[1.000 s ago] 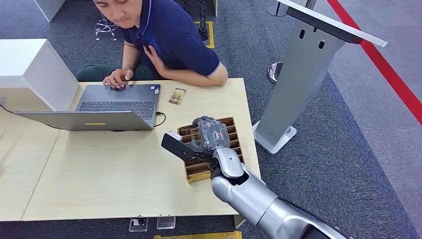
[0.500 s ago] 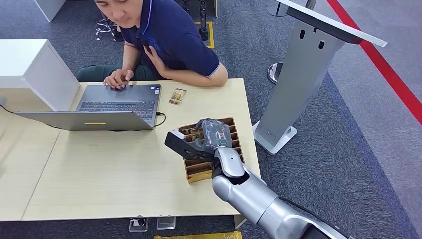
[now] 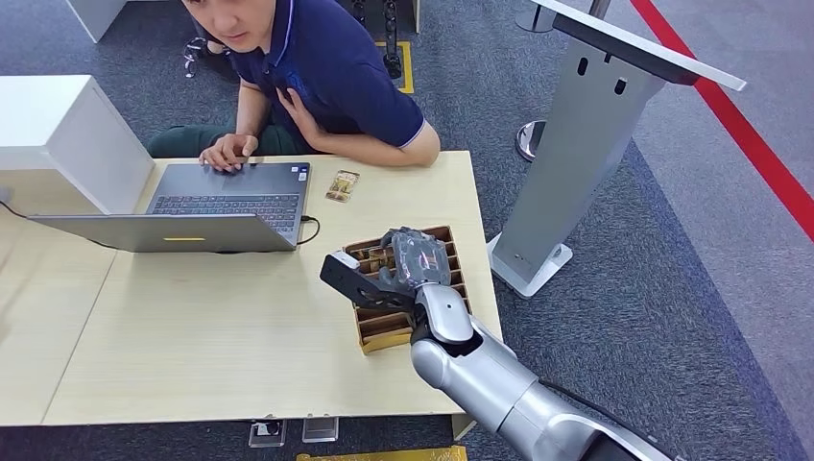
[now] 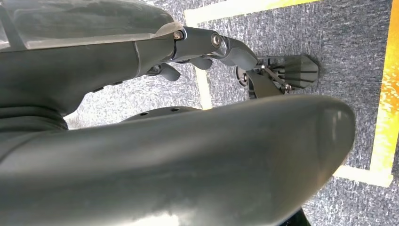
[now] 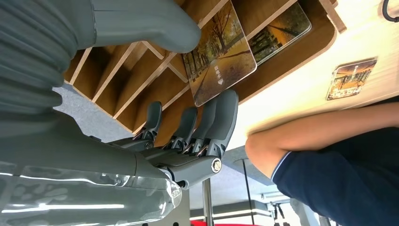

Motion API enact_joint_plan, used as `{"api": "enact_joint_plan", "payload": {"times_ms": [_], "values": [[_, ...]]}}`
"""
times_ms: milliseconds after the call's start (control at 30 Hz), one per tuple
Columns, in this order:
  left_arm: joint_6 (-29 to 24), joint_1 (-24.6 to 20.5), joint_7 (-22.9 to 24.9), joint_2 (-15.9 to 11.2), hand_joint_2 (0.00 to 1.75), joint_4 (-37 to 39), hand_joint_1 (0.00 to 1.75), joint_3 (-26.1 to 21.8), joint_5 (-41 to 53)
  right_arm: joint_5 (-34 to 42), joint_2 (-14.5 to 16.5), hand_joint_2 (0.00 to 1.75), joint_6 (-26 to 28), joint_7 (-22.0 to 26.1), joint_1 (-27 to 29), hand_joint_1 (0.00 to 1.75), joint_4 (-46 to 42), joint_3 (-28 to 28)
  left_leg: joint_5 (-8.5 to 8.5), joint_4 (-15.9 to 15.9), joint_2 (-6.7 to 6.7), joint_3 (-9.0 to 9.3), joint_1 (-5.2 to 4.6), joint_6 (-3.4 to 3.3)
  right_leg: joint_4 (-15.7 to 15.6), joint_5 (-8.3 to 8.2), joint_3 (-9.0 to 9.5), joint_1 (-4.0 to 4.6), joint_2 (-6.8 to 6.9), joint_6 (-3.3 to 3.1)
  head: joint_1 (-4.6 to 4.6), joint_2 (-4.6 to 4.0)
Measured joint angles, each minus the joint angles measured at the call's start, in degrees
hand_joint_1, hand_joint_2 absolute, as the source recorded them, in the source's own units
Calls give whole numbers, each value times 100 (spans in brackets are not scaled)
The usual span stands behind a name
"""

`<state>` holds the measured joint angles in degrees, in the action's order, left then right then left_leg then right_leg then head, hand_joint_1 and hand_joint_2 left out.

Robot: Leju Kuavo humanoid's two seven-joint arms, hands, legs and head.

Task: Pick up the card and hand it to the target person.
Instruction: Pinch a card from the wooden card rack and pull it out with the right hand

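the right hand pinches an autumn-tree picture card between thick thumb and dark fingers, just above the brown wooden slotted card box on the pale worktop, probably lifting it to pass to the seated person. the left hand hangs down; i cannot tell its state.

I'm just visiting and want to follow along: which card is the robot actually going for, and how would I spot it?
Start at the pale wooden table and find the brown slotted tray near its right edge. The robot's right hand hangs over it, thumb and fingers on either side of one card with an autumn tree avenue. Unlike the second card, lying in its slot, this one stands tilted out of the tray.
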<state>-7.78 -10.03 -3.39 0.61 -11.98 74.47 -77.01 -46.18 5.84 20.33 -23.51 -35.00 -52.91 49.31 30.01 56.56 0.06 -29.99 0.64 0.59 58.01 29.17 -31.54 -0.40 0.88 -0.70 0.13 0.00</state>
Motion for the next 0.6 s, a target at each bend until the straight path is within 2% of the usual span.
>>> {"api": "enact_joint_plan", "payload": {"times_ms": [600], "values": [[0, 1, 0, 0, 0, 0, 0, 0, -9, -3, -15, 175, -2, -29, 0, 152, -65, -18, 0, 0, 0, 0, 0, 0, 0, 0, 0, 0, 0, 0, -2, 0]]}}
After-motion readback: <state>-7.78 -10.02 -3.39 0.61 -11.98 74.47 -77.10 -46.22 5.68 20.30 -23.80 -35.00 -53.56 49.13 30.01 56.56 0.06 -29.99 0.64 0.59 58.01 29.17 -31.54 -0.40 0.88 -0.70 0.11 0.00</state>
